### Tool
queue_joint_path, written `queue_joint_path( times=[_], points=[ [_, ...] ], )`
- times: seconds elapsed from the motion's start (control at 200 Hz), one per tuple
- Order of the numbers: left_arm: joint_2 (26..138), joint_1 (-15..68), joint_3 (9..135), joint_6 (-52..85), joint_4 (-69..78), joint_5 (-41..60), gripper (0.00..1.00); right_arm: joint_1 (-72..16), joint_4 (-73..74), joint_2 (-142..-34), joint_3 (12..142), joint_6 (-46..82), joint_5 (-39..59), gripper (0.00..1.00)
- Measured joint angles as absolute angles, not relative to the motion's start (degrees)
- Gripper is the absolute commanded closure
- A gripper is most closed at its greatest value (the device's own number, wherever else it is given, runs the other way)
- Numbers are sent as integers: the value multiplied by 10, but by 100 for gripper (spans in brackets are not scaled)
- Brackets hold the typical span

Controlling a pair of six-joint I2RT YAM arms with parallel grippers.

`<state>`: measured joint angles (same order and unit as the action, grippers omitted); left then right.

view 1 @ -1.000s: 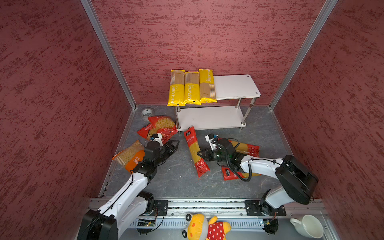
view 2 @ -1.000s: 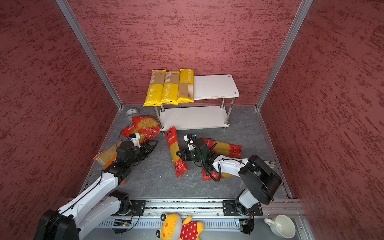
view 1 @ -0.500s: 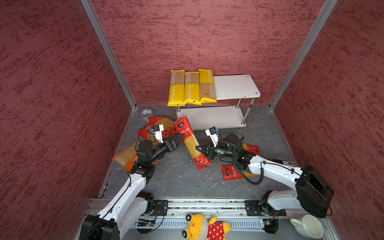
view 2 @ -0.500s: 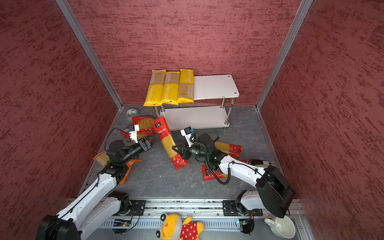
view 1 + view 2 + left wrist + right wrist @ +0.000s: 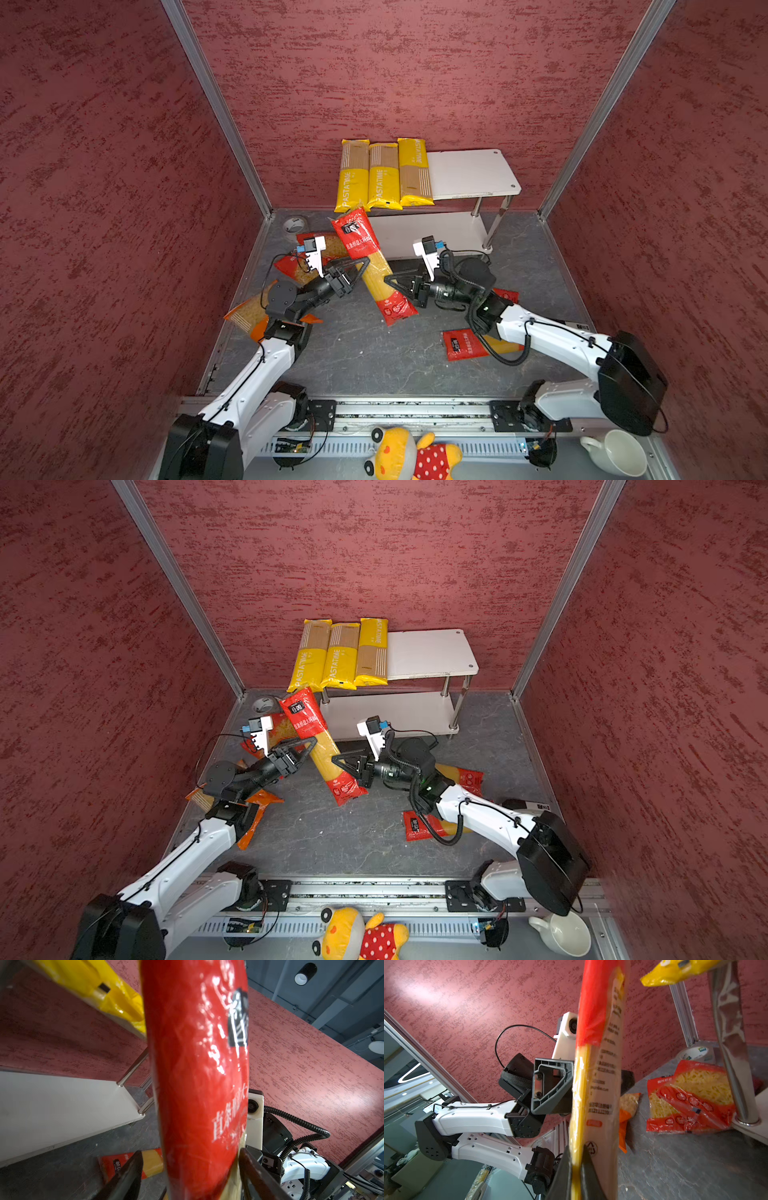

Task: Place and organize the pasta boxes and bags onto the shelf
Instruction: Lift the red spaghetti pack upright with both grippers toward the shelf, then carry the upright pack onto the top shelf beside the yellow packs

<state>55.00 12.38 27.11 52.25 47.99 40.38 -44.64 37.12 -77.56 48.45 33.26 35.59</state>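
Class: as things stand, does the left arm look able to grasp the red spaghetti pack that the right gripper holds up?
Probably yes: the left gripper has its open jaws either side of the red spaghetti pack, nothing in between; the right gripper pinches only one edge.

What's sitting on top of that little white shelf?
Three yellow packs lie side by side on the shelf, covering the left half of its top board and overhanging the front; the right half is bare. The board beneath them is hidden.
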Motion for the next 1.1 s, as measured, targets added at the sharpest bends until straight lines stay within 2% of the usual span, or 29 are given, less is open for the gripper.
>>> queue_joint_path(
  times=[0.095,0.2,0.311,0.401,0.516,0.666,0.812,1.102],
  points=[
    [572,125,290,536,515,412,38,-446,387,-776,484,341,356,100],
    [600,135,326,550,541,423,51,-446,406,-777,484,357,357,100],
    [620,142,360,555,554,432,74,-445,436,-779,484,373,353,100],
    [631,146,384,550,558,440,83,-441,455,-780,484,382,337,88],
    [648,147,409,546,558,441,87,-438,489,-779,476,396,302,65],
    [670,156,431,539,536,447,90,-438,527,-771,445,401,262,47],
    [680,161,447,528,504,443,90,-440,545,-757,395,401,233,39],
    [708,162,540,507,493,394,90,-442,572,-756,304,412,199,35]
  ],
)
